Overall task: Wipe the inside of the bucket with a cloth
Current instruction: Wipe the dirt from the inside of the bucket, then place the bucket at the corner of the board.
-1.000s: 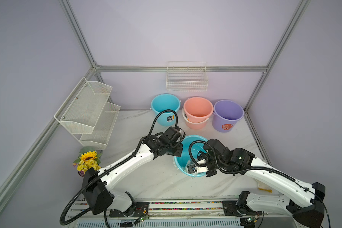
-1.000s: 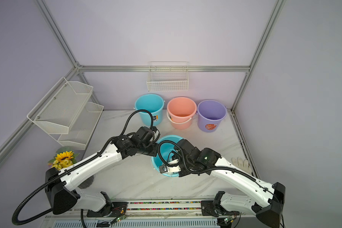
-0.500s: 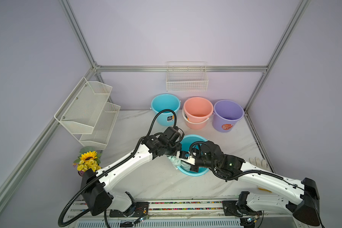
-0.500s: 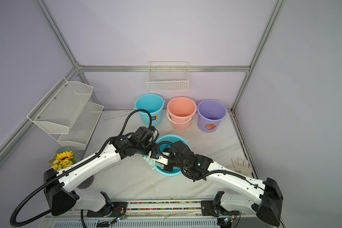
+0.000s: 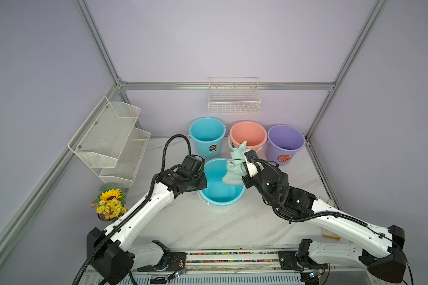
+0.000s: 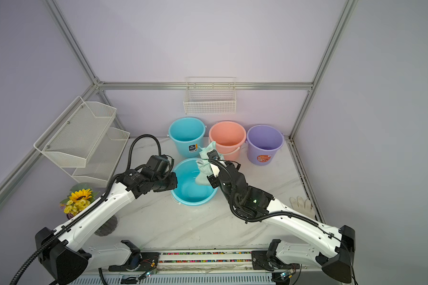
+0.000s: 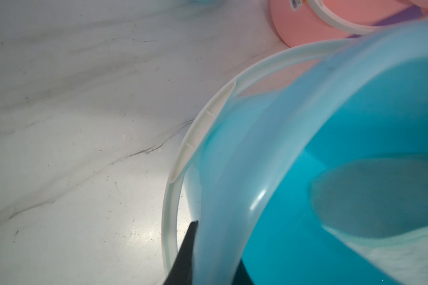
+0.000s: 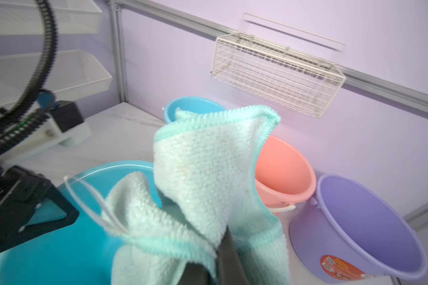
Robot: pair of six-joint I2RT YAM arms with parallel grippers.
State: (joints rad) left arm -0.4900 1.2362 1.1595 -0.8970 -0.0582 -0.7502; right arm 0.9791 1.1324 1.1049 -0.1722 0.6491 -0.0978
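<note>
Tightly, right gripper (image 8: pixel 218 246) pinching cloth (image 8: pixel 203 167), left gripper (image 7: pixel 215 261) bucket (image 7: pixel 232 185)

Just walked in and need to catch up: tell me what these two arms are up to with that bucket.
The left gripper is clamped on the rim of the near blue bucket, one finger inside the wall and one outside, steadying it. The right gripper pinches the mint-green cloth and holds it up at the bucket's far rim, with the cloth's lower end hanging over the opening. The cloth is not pressed against the inner wall right now.
</note>
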